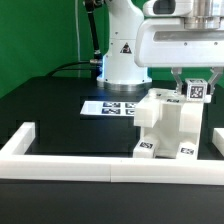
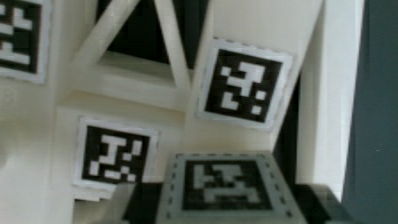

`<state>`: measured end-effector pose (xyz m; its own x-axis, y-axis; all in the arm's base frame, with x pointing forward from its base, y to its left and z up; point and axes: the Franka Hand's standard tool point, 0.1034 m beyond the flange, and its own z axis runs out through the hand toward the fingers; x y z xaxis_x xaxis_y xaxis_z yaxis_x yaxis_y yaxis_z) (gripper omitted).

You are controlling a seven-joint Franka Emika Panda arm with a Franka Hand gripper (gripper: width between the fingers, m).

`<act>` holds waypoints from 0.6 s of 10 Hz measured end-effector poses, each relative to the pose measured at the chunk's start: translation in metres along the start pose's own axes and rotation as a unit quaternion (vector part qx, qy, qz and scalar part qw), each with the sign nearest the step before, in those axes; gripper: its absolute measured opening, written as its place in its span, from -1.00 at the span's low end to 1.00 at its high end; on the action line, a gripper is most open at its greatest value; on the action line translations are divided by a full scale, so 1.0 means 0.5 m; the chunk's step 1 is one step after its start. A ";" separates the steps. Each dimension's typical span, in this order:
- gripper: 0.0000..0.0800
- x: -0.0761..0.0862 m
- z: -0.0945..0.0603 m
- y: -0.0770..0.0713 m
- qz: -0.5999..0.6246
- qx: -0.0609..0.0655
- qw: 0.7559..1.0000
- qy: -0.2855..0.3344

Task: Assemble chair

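Observation:
The partly built chair [image 1: 165, 125] is a white blocky body standing on the black table just behind the front rail, with square tags low on its front. My gripper [image 1: 196, 90] hangs over its upper corner on the exterior view's right. The dark fingers [image 1: 179, 84] are shut on a small white tagged chair part [image 1: 196, 89]. In the wrist view that tagged part [image 2: 222, 185] fills the space between the two dark fingers [image 2: 150, 198] of my gripper [image 2: 222, 200]. Beyond it are the chair's white faces with three tags [image 2: 246, 82]. Whether the held part touches the chair body I cannot tell.
A long white border rail [image 1: 90, 165] runs along the front and turns back at the exterior view's left [image 1: 22, 138]. The marker board [image 1: 108, 106] lies flat behind the chair. The arm's white base [image 1: 122, 55] stands at the back, with a green backdrop behind it.

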<state>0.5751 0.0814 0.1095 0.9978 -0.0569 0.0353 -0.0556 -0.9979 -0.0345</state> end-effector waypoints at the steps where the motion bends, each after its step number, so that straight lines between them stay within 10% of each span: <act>1: -0.31 0.000 0.004 0.001 0.000 -0.001 1.000 0.000; 6: -0.31 0.000 0.004 0.001 0.000 -0.001 1.000 0.000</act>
<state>0.5752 0.0811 0.1076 0.9978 -0.0570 0.0345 -0.0558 -0.9979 -0.0329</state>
